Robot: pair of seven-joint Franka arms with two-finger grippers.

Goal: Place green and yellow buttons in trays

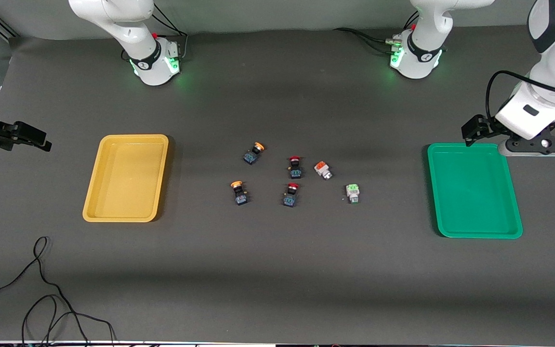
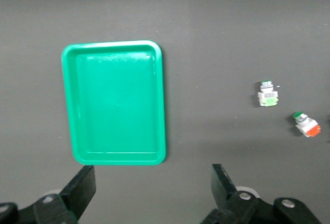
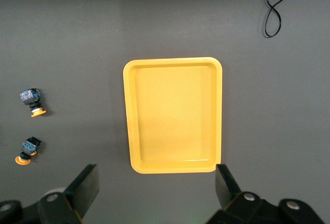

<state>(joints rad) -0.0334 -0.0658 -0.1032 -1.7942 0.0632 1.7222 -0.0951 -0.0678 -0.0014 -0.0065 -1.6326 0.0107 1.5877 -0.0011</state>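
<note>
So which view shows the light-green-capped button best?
The left wrist view: the green button lies unobstructed, white body and cap distinct, beside the green tray. The front view shows it smaller, among other buttons. The right wrist view misses it.

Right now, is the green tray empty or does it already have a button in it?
Empty. The green tray shows only bare floor inside its rim in the left wrist view, and the green button lies on the table beside it.

Six buttons point(image 1: 293, 177) lie clustered mid-table between two trays, one tray point(image 1: 92, 202) toward the right arm's end, the other tray point(image 1: 516, 202) toward the left arm's end.
</note>
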